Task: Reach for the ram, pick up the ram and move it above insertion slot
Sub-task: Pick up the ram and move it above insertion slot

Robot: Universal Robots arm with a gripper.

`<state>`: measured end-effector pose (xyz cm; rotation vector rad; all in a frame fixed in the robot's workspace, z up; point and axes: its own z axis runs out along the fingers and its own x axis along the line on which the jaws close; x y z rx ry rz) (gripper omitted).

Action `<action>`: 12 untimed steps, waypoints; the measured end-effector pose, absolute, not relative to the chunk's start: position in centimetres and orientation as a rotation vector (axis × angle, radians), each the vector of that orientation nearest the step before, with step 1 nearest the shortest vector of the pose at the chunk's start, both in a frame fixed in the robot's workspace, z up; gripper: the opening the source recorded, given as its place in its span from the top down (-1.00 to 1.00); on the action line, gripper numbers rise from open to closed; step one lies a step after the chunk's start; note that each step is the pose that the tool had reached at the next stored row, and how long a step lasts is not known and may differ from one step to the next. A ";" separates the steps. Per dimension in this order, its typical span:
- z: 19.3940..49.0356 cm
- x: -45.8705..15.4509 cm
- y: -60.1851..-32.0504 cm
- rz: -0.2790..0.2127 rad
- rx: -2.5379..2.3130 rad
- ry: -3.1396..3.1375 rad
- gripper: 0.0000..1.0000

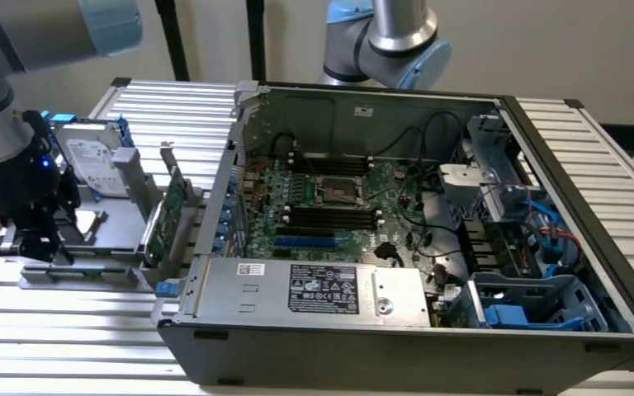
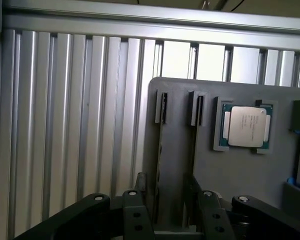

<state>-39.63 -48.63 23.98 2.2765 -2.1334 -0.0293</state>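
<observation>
- One arm at work: find its hand (image 1: pixel 33 247) low over the grey fixture plate (image 1: pixel 113 223), on the slatted tabletop (image 1: pixel 53 330) at the exterior view's left.
- Read the hand as spread: fingers (image 2: pixel 135 212) apart, with nothing clamped between them.
- Locate the ram (image 2: pixel 158 160) standing on edge in a slot of the fixture plate. Appears in the wrist view as a thin dark strip and lies in the gap between the two fingers. Cannot tell whether either finger touches it.
- Treat the ram as not yet lifted from its slot.
- Note a second strip (image 2: pixel 193 150) in the neighbouring slot, just beside the other finger.
- Note the processor (image 2: pixel 246 126) seated in a recess of the same plate, near both slots.
- Find the open computer case (image 1: pixel 405 346) beside the plate, with the motherboard (image 1: pixel 264 231) exposed inside.
- Find a hard drive (image 1: pixel 88 161) and an upright green expansion card (image 1: pixel 168 216) between the hand and the case.
</observation>
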 end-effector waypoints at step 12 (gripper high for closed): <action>21.8 -39.6 -49.1 -0.029 2.261 -2.150 0.15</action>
